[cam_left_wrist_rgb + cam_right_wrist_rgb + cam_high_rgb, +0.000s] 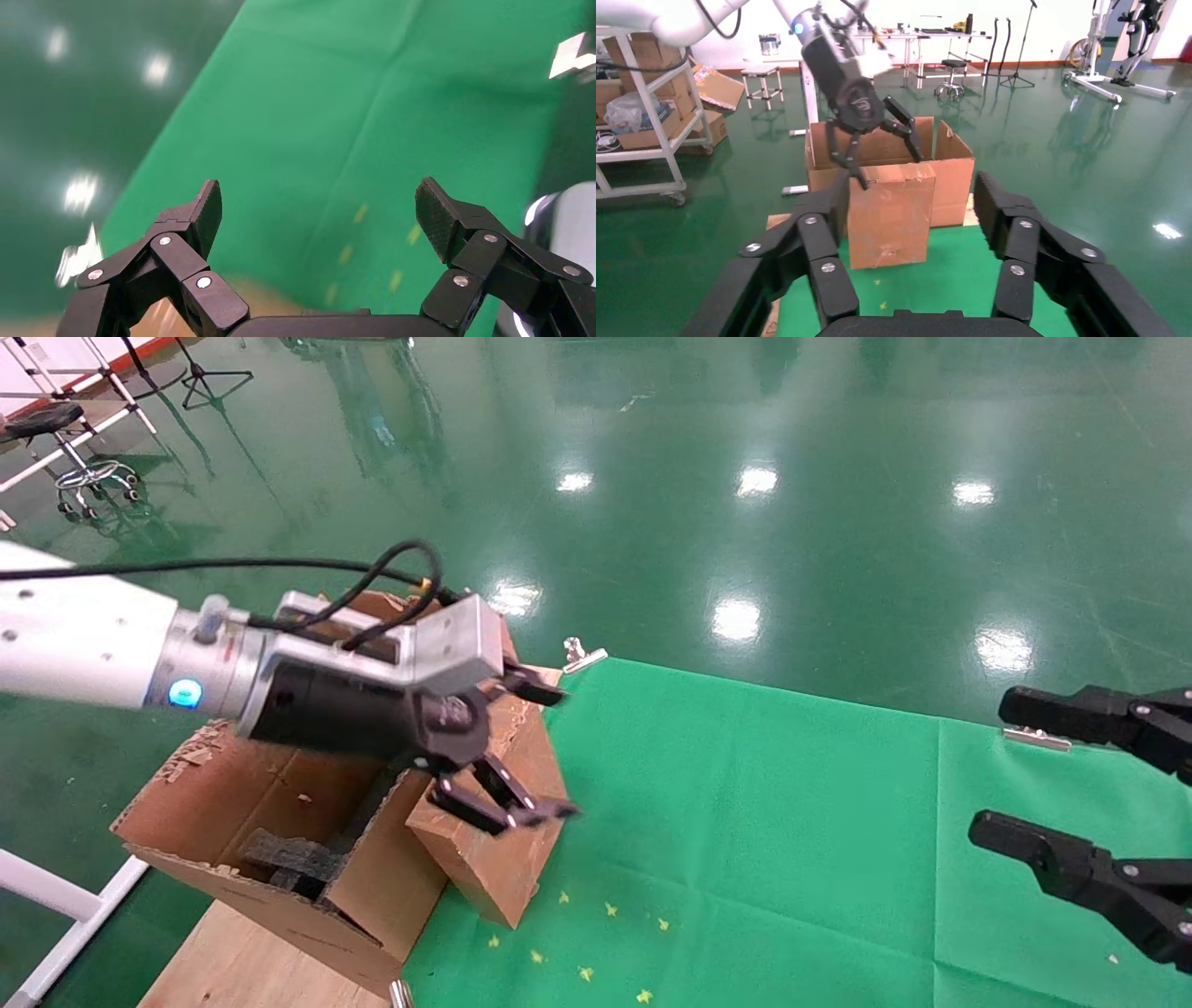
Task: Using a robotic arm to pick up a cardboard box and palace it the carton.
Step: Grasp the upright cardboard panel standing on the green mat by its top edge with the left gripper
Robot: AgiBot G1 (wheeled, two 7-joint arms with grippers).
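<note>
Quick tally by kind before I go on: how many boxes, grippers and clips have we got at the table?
Small cardboard box: 1
Large carton: 1
Grippers: 2, left gripper above the box, right gripper idle at the side
Metal clips: 4, and
Total: 8

A glossy dark green floor fills the upper part of the head view and mirrors rows of white ceiling lights as bright patches. In the upper left of that frame stand a black round stool on castors and a black tripod stand, beside white frame bars. A bright green cloth covers the tabletop in the lower right, held by silver metal clips at its far edge. In the right wrist view, a white wall runs along the top, a white metal shelf rack with cardboard boxes stands at the left, and white workbenches line the wall at the centre.
</note>
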